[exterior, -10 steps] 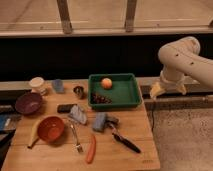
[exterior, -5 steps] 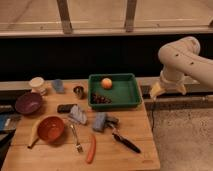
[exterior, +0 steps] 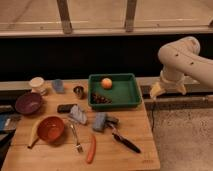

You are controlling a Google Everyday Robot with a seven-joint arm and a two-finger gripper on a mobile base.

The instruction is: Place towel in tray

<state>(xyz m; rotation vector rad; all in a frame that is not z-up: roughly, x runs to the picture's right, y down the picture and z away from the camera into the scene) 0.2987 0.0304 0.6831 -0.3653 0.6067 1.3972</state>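
Gripper [exterior: 156, 91] hung past the table's right edge, just beside the tray [exterior: 134, 95] and well apart from the towel [exterior: 78, 114]. Its fingers stood apart and held nothing.

The towel lay on the table [exterior: 137, 125] in front of the tray's near-left corner. It sat between a dark bar [exterior: 66, 107] and a blue-grey block [exterior: 100, 121], with the bowl [exterior: 50, 128] near on its left and a fork [exterior: 76, 137] just in front.

It looked soft, light and limp, so it would likely sag and trail once lifted rather than keep its shape. There was little risk of slipping or breaking. The best hold seemed to be a pinch from above on the raised whitish fold near its middle, pressing down to gather more than one layer. The block and fork lay close, so the fingers would need to come down clear of them.

The tray already held a ball [exterior: 106, 83] and some small dark pieces [exterior: 100, 98]; its right half was bare.

Against the two earlier frames nothing had changed: the arm kept the same pose, and the towel and its neighbours lay where they had been.
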